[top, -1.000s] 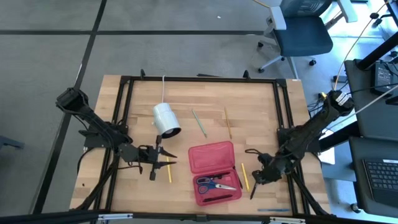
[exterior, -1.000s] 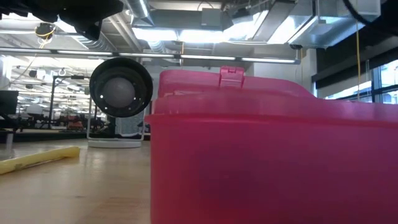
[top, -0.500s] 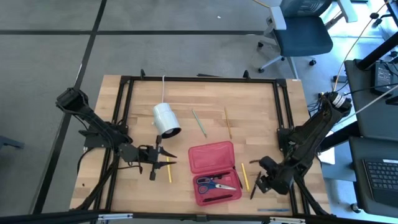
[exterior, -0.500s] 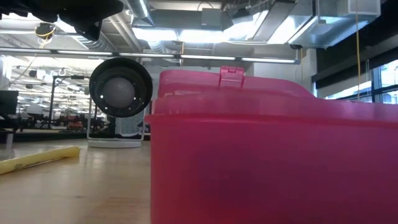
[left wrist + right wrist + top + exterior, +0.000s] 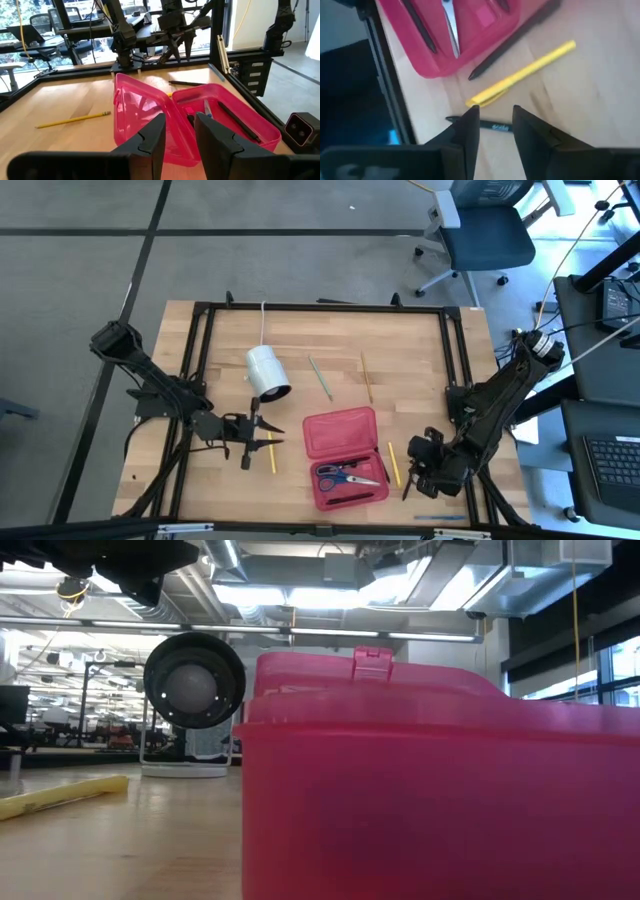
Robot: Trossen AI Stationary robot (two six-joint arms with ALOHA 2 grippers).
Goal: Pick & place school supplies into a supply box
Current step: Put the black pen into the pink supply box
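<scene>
The supply box is a red case lying open on the table, lid toward the far side. Blue-handled scissors and a dark pen lie in its tray. A yellow pencil lies left of the box. A yellow pen and a black pen lie right of it. A green pencil and a wood-coloured pencil lie farther back. My left gripper hangs open left of the box, pointing at it. My right gripper is open right of the box, tipped down over the yellow pen and a dark pen.
A white cylinder with a cord lies behind the box, left of the green pencil. A blue pen lies by the near edge at the right. A black frame runs around the tabletop. Bare wood shows at the far right.
My right gripper has rolled about its own line and tipped further downward, shifting a little up beside the box. Its fingers stay apart with nothing between them. The pens and the box lie where they were.
</scene>
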